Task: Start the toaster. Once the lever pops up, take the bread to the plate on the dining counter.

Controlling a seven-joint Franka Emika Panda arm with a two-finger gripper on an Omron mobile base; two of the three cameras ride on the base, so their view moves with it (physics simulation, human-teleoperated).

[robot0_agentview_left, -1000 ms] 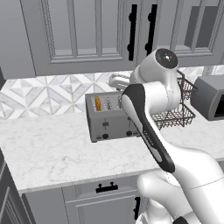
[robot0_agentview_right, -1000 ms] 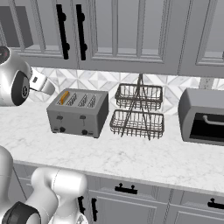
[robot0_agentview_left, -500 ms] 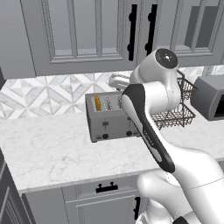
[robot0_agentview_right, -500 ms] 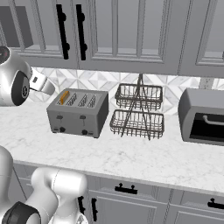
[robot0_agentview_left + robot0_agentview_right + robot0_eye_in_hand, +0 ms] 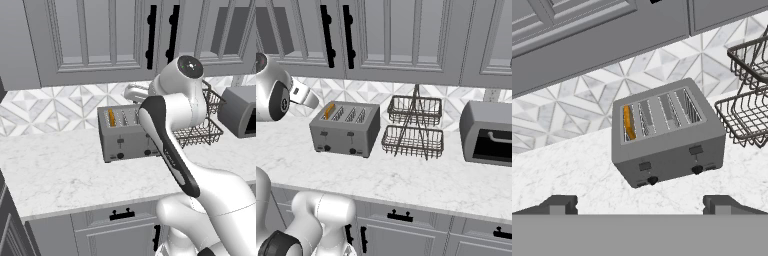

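Right now the gripper point(image 5: 640, 204) is spread wide and empty; the lever point(image 5: 645, 166) sits just ahead, above the knobs on the toaster point(image 5: 668, 131) front.

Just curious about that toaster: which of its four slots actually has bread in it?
The leftmost slot of the toaster, seen from its front with the knobs. The orange edge of the bread shows there; the other three slots look empty.

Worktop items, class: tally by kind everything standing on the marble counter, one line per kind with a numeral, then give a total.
Toaster: 1
Bread slice, in the toaster's leftmost slot: 1
Two-tier wire basket rack: 1
Grey box oven: 1
Total: 4
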